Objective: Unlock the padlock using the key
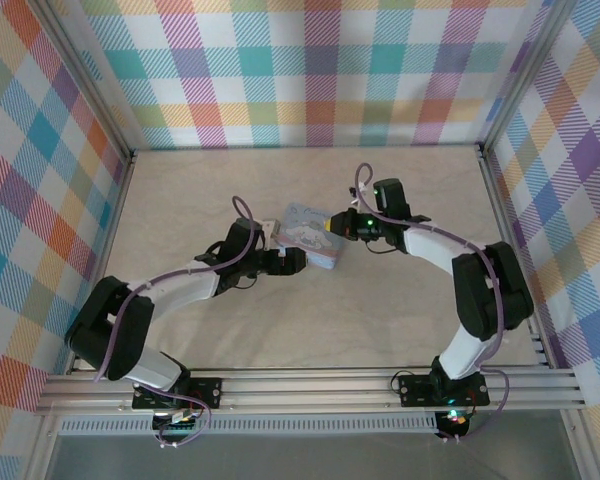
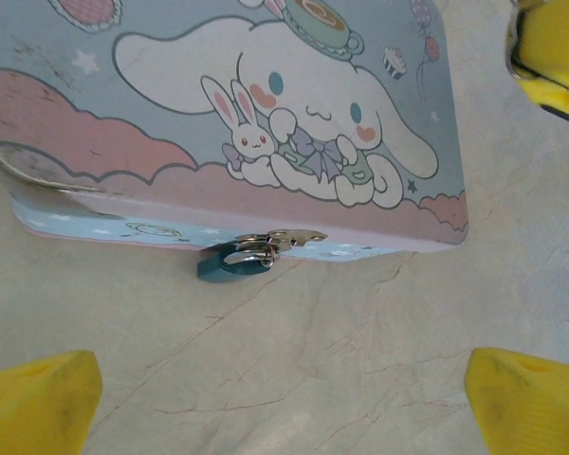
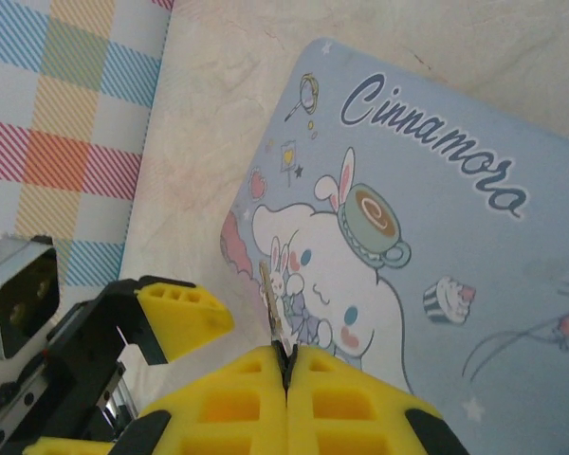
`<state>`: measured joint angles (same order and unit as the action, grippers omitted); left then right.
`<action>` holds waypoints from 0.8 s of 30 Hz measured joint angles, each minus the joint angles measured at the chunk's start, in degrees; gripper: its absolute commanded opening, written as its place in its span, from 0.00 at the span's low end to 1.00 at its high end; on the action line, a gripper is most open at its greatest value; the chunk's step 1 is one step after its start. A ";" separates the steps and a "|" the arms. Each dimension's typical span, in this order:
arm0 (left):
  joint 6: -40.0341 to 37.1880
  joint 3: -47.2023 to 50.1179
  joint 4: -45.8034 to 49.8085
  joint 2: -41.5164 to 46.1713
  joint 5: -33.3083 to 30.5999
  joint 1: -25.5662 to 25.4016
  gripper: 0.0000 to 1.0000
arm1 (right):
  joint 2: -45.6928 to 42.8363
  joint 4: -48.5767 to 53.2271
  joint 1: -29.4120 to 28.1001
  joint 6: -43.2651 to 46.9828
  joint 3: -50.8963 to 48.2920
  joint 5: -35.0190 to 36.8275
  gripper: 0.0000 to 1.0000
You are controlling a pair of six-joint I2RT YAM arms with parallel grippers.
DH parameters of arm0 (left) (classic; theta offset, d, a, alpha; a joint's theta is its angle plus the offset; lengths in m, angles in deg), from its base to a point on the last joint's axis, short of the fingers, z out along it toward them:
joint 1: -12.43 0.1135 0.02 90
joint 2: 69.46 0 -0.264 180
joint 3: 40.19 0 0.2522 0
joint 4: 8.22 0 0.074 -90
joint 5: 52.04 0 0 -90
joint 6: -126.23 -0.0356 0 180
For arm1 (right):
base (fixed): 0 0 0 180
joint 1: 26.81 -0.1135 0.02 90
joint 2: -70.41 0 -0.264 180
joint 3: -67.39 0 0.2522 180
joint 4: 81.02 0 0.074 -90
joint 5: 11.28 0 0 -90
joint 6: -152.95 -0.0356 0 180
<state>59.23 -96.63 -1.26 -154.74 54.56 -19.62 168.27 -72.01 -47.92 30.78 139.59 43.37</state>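
Left wrist view looks across the pale marbled table (image 2: 294, 360) at the front edge of a light-blue tin box (image 2: 171, 57) printed with a white cartoon dog. A small dark-teal padlock (image 2: 229, 265) hangs from the silver clasp (image 2: 286, 239) on that edge, low against the table. The left gripper (image 2: 284, 408) has its yellow fingers (image 2: 43, 398) spread wide, short of the box and touching nothing; bare table lies between it and the padlock.

In the right wrist view the right gripper (image 3: 286, 365) is pressed together on the key (image 3: 270, 299), whose slim silver blade sticks out from the tips over the box's lid, in front of the printed bunny.

From the top external view the box lies flat mid-table, between the two grippers. Pastel plaid walls (image 1: 310, 70) close three sides, and an aluminium rail (image 1: 310, 385) along the near edge carries both arm bases.
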 measured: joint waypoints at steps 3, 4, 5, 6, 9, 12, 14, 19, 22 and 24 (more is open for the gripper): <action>0.07 0.00 -1.22 -1.33 1.14 0.00 0.94 | 2.60 -1.09 0.00 -0.61 1.03 -0.35 0.03; 0.09 0.00 -1.60 -1.79 1.57 0.00 0.93 | 3.34 -1.44 0.00 -0.70 1.20 -0.35 0.03; 0.09 0.02 -1.97 -2.23 1.90 0.00 0.92 | 3.82 -1.66 0.00 -0.72 1.29 -0.35 0.03; 0.09 0.00 -2.43 -2.82 2.32 0.00 0.91 | 4.42 -1.70 0.00 -0.87 1.40 -0.33 0.03; 0.09 0.00 -3.39 -4.76 3.41 0.00 0.90 | 5.77 -1.68 0.00 -0.87 1.75 -0.28 0.03; 0.11 0.00 -4.35 -6.91 3.52 0.00 0.90 | 6.56 -1.55 0.00 -0.87 1.79 -0.28 0.02; 0.11 -0.02 -4.94 -7.96 3.45 0.00 0.90 | 6.62 -1.29 0.00 -0.85 1.79 -0.26 0.02; 0.09 -2.05 -6.29 -10.88 3.28 0.00 0.90 | 6.62 -0.79 0.00 -0.35 1.79 -0.02 0.03; -0.02 -3.74 -6.95 -12.26 3.13 0.11 0.90 | 6.62 -0.22 0.00 0.02 2.08 0.22 0.02; -0.13 -4.76 -7.30 -13.14 3.04 0.22 0.89 | 6.62 -0.11 -0.07 0.04 2.12 0.37 0.02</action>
<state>59.10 -101.39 -8.56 -167.87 57.60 -19.40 174.89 -72.12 -47.98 30.83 141.71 43.74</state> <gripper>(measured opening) 0.900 0.048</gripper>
